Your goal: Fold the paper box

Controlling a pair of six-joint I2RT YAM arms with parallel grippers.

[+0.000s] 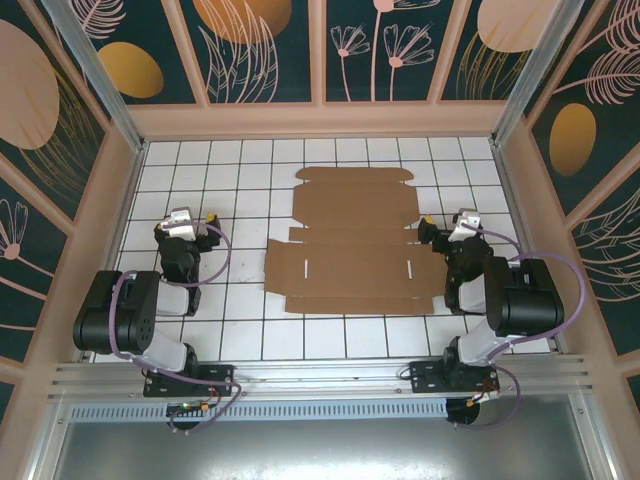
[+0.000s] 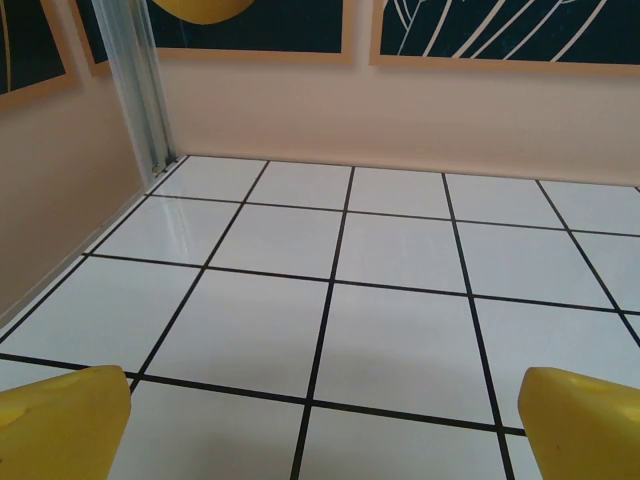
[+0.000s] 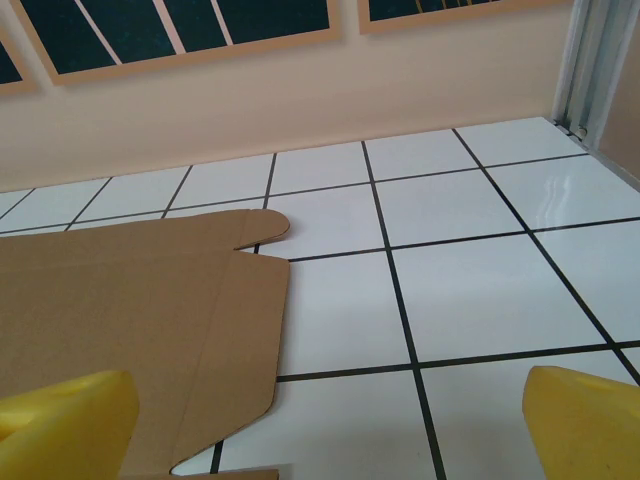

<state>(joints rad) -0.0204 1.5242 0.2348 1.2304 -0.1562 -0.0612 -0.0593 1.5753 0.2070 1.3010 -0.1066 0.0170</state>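
**A:** How far along is the fold?

**B:** By my judgement it hasn't begun. The box [image 1: 350, 240] lies as a flat sheet on the worktop [image 1: 240, 320], about the middle and a little right. Its flaps [image 1: 355, 300] are all level with the tiles and no wall is raised.

**A:** So everything is left?

**B:** It looks that way. The sides need to come up along their creases, the tabs probably go into the slots [image 1: 303, 272], and the far panel closes over as a lid.

**A:** Anything in it?

**B:** No. Nothing lies on the cardboard, and it isn't yet a container that could hold anything.

**A:** And the fingers?

**B:** The left fingers [image 2: 60, 420] are spread wide over bare tile and hold nothing. They are well apart from the box, on its left. The right fingers [image 3: 585, 420] are just as wide and also empty, just beside the box's right edge. From the right wrist, the cardboard reaches close to one finger, but I cannot tell whether they touch.
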